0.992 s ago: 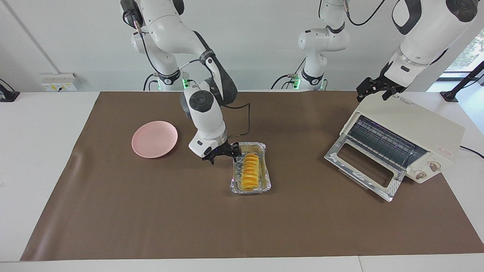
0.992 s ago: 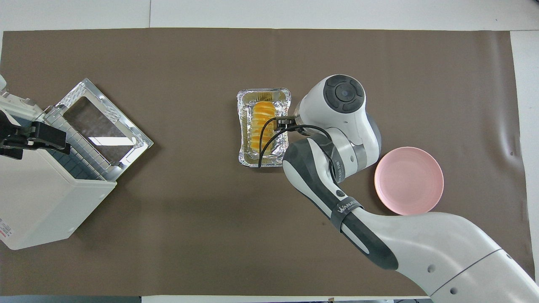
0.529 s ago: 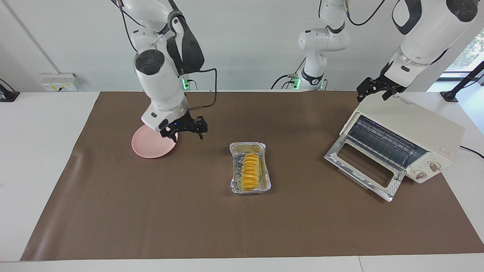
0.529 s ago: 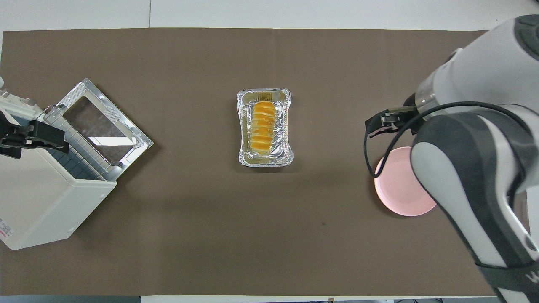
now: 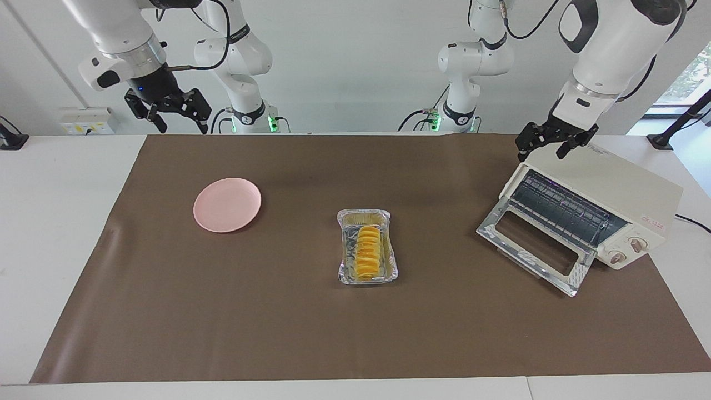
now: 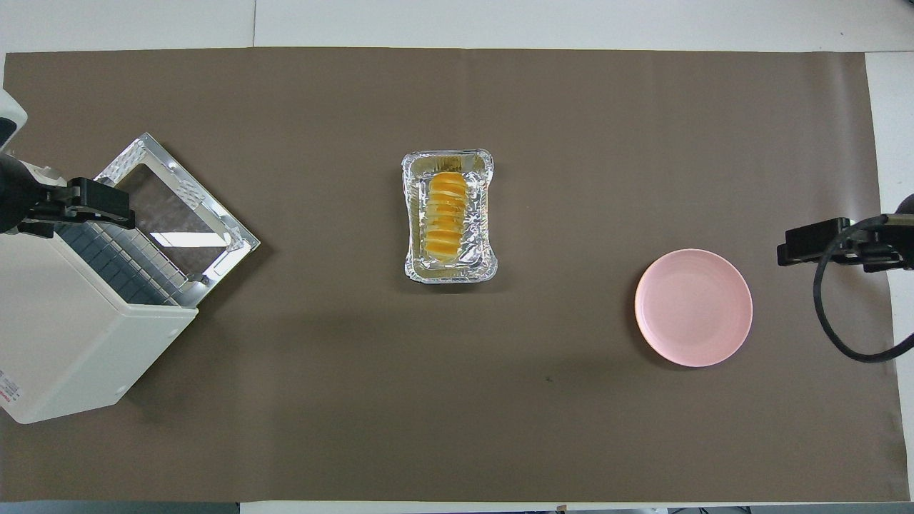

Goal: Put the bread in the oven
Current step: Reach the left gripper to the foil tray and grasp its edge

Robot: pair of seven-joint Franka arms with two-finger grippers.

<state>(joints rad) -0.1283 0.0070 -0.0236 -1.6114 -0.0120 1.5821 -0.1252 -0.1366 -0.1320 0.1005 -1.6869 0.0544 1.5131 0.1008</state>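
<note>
While the bread (image 5: 369, 251) lies in its tray (image 5: 389, 244) mid-frame and the oven (image 5: 589, 208) gapes, both empty jaws stand apart, so grasping comes next.

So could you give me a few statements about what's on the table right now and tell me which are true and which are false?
1. The bread lies in the foil tray. True.
2. The oven door is closed. False: it hangs open, showing the rack.
3. The right gripper holds the bread. False: it is open, empty and raised over the table's edge at the right arm's end.
4. The plate is bare. True.
5. The left gripper is open above the oven's top. True.
6. The tray sits inside the oven. False: it rests on the mat between plate and oven.
</note>
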